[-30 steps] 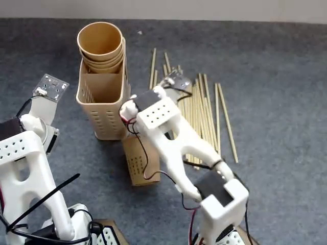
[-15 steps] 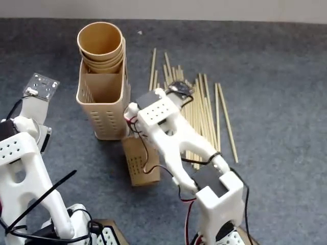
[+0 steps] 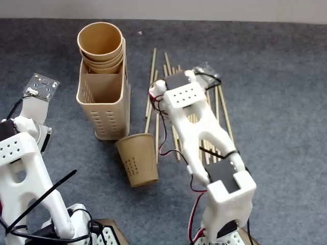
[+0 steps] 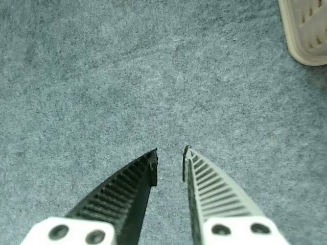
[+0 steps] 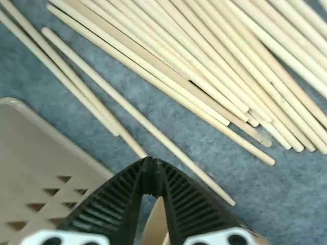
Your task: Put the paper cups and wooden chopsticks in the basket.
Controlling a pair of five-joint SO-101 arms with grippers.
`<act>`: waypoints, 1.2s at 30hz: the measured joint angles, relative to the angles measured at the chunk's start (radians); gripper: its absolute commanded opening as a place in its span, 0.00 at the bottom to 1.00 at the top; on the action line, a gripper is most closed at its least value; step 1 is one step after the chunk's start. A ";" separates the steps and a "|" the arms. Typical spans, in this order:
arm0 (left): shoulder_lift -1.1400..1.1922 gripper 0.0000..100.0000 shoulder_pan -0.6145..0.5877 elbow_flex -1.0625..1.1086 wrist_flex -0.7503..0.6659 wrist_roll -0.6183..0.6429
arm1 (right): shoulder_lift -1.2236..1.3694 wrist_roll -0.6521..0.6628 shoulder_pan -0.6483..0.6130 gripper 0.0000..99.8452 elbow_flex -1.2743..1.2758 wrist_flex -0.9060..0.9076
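Observation:
A tan slotted basket (image 3: 103, 104) stands upright with a stack of paper cups (image 3: 100, 42) in its far compartment. One more paper cup (image 3: 137, 159) lies on its side just in front of the basket. Many wooden chopsticks (image 3: 208, 109) lie spread on the grey mat to the basket's right. My right arm (image 3: 186, 97) hangs over their near-left part. In the right wrist view my right gripper (image 5: 151, 164) is shut with nothing in it, above the mat between the basket's corner (image 5: 36, 153) and the chopsticks (image 5: 214, 76). My left gripper (image 4: 170, 158) is slightly open over bare mat, left of the basket (image 4: 306, 28).
The grey mat (image 3: 276, 76) covers the whole table. My left arm (image 3: 30, 132) stands at the front left, with both arm bases along the front edge. Open mat lies to the right of the chopsticks and to the left of the basket.
My right arm has swung right and away from the basket, from over the lying cup to over the chopsticks, so the cup now shows whole. The left arm shifted slightly left.

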 measured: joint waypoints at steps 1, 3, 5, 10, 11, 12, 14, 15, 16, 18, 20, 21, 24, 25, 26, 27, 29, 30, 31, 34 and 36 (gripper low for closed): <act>0.000 0.11 0.000 0.000 0.000 0.000 | -0.012 0.011 -0.003 0.01 0.000 0.014; 0.000 0.11 0.000 0.000 0.000 0.000 | -0.017 0.051 -0.031 0.04 0.000 0.052; 0.000 0.11 0.000 0.000 0.000 0.000 | -0.017 0.074 -0.083 0.12 0.005 0.064; 0.000 0.11 0.000 0.000 0.000 0.000 | -0.017 0.150 -0.215 0.37 0.006 0.104; 0.000 0.11 0.000 0.000 -0.002 0.000 | -0.017 0.180 -0.232 0.40 0.008 0.104; 0.000 0.11 0.000 0.000 -0.003 0.000 | -0.017 0.204 -0.245 0.42 0.008 0.104; 0.000 0.11 -0.006 0.000 -0.003 0.000 | -0.017 0.226 -0.259 0.42 0.008 0.104; 0.000 0.11 -0.012 0.000 -0.003 0.000 | -0.017 0.229 -0.261 0.41 0.011 0.104; 0.000 0.11 -0.017 0.000 -0.003 0.000 | -0.017 0.230 -0.261 0.41 0.012 0.106; 0.000 0.11 -0.018 0.000 -0.003 0.000 | -0.017 0.230 -0.261 0.40 0.012 0.109; 0.000 0.11 -0.015 0.000 -0.003 0.000 | -0.017 0.230 -0.261 0.40 0.012 0.107; 0.000 0.11 -0.015 0.000 -0.003 0.000 | -0.017 0.230 -0.261 0.40 0.012 0.107; 0.000 0.11 -0.018 0.000 -0.003 0.000 | 0.012 0.230 -0.261 0.40 0.012 0.061; 0.000 0.11 -0.018 0.000 -0.003 0.000 | 0.026 0.230 -0.261 0.40 0.012 0.051; 0.000 0.11 -0.017 0.000 -0.003 0.000 | 0.044 0.230 -0.261 0.40 0.012 0.043; 0.000 0.11 -0.017 0.000 -0.003 0.000 | 0.063 0.230 -0.269 0.40 0.012 0.044; 0.000 0.11 -0.018 0.000 -0.003 0.000 | 0.106 0.230 -0.295 0.40 0.011 0.066; 0.000 0.11 -0.017 0.000 -0.003 0.000 | 0.135 0.230 -0.313 0.40 0.011 0.101; 0.000 0.11 -0.017 0.002 -0.003 0.000 | 0.161 0.224 -0.324 0.40 0.012 0.129; 0.000 0.11 -0.018 0.002 -0.003 0.000 | 0.233 0.167 -0.336 0.38 0.012 0.227; 0.000 0.11 -0.017 0.002 -0.003 0.000 | 0.272 0.141 -0.331 0.30 0.012 0.276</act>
